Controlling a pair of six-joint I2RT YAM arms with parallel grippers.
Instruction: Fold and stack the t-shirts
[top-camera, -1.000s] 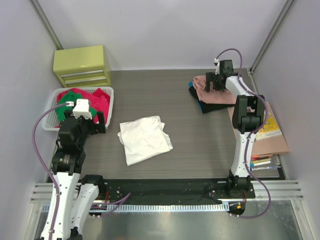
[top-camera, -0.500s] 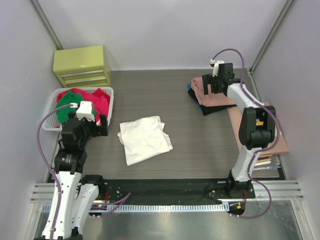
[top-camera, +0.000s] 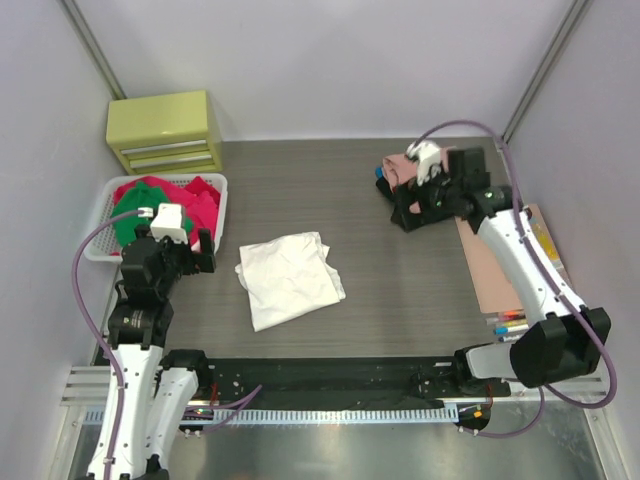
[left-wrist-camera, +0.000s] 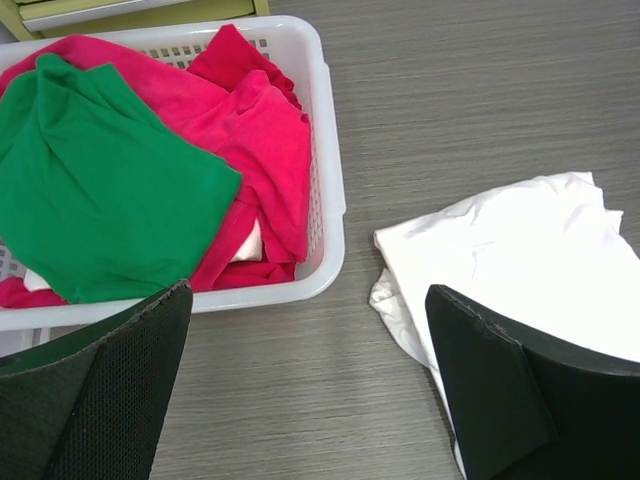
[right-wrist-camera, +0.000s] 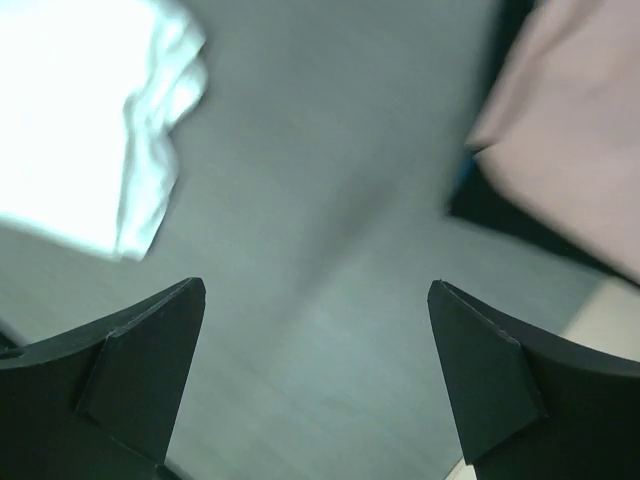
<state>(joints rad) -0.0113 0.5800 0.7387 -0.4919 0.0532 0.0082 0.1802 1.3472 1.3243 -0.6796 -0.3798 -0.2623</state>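
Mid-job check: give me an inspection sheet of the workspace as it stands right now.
Surface: grey wood-grain table.
Job's things: white t-shirt lying flat mid-table; red t-shirts and green t-shirt heaped in the white basket; salmon-pink t-shirt lying on a black t-shirt at the far right.
Clutter: yellow drawer unit at far left; brown board and pens along the right edge.
Grippers: left gripper open, empty, between basket and white t-shirt; right gripper open, empty, beside the stack.
Cables: left purple cable and right purple cable loop clear of the cloth.
Surroundings: white walls, metal rail at the near edge.
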